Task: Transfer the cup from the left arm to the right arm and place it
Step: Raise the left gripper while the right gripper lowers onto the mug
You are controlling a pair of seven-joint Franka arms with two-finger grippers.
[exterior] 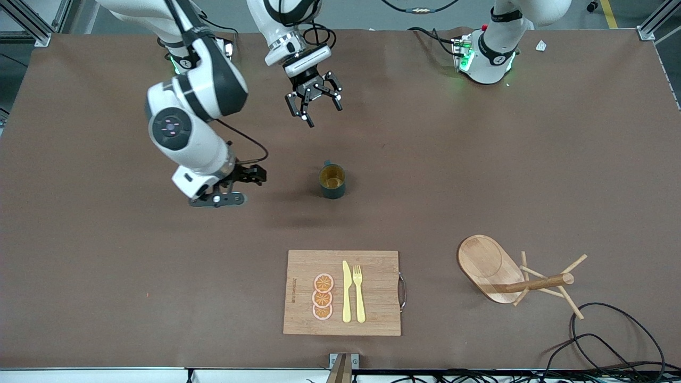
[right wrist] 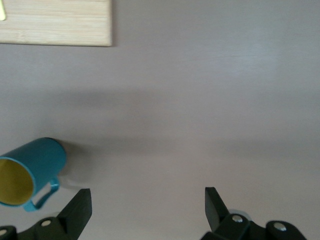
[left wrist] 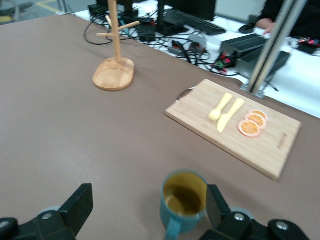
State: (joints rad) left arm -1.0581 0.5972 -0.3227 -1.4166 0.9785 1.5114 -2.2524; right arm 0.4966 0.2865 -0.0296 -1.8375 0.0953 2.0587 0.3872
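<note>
Small teal-green cylindrical mug (exterior: 332, 181) with gold inside, upright at frame centre on brown surface (exterior: 479, 175), ungrasped.
Likely light, rigid, smooth; best pinched across rim wall. Left gripper (exterior: 314, 101) above it, right gripper (exterior: 234, 183) beside, fingers (exterior: 304, 116) of both spread, empty.

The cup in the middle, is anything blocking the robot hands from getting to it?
No, nothing visible. The cup stands upright alone on bare table. The left gripper hangs open above the table, the right gripper open beside the cup. The cutting board lies nearer the front camera.
</note>
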